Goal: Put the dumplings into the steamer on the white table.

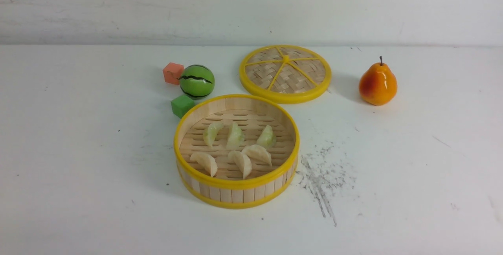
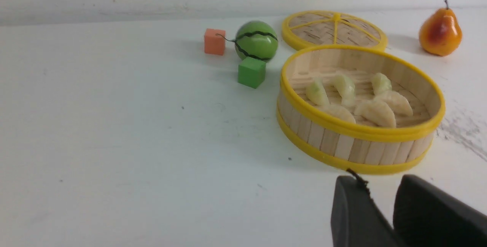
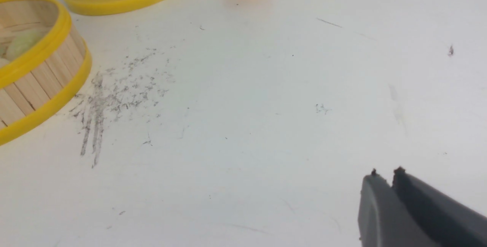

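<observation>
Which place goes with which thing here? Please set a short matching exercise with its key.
Things:
1. dumplings
2. lid
3. pear
4. green cube

Places, by the front view:
A. far right, standing alone
B. inside the steamer
C. flat on the table behind the steamer
D. by the steamer's back-left rim, in front of the toy watermelon

Pairs: 1-B, 2-C, 3-A, 4-D

Wall [image 1: 251, 7]: plain white, faintly smudged, rising behind the far edge.
Light: soft, even, casting faint shadows.
</observation>
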